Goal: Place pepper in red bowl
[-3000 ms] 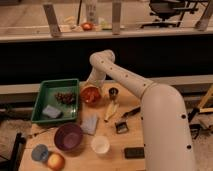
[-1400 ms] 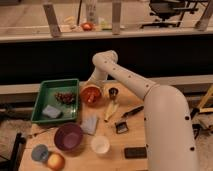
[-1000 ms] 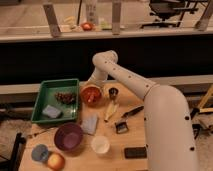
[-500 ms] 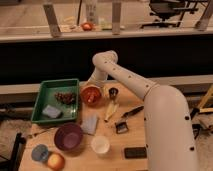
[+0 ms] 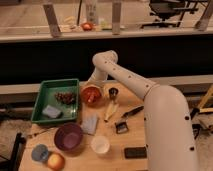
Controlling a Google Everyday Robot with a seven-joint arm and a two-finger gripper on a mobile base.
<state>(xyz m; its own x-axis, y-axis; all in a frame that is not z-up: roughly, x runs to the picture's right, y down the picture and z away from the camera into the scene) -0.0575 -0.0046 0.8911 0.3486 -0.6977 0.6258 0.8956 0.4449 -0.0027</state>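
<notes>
The red bowl (image 5: 91, 94) stands on the wooden table, just right of the green tray. A small glossy orange-red piece, the pepper (image 5: 90, 98), shows inside the bowl. My gripper (image 5: 93, 85) hangs at the end of the white arm, right over the bowl's back rim. The arm reaches in from the lower right and bends down to the bowl. I cannot tell whether the gripper touches the pepper.
A green tray (image 5: 44, 96) at the left holds dark bits and a grey sponge. In front lie a purple bowl (image 5: 68, 136), white cup (image 5: 100, 144), yellow-orange fruit (image 5: 55, 161) and grey cloth (image 5: 90, 122). Right of the bowl lie a pale banana-like item (image 5: 110, 110), dark cup (image 5: 113, 93), black utensil (image 5: 131, 112) and phone (image 5: 135, 152).
</notes>
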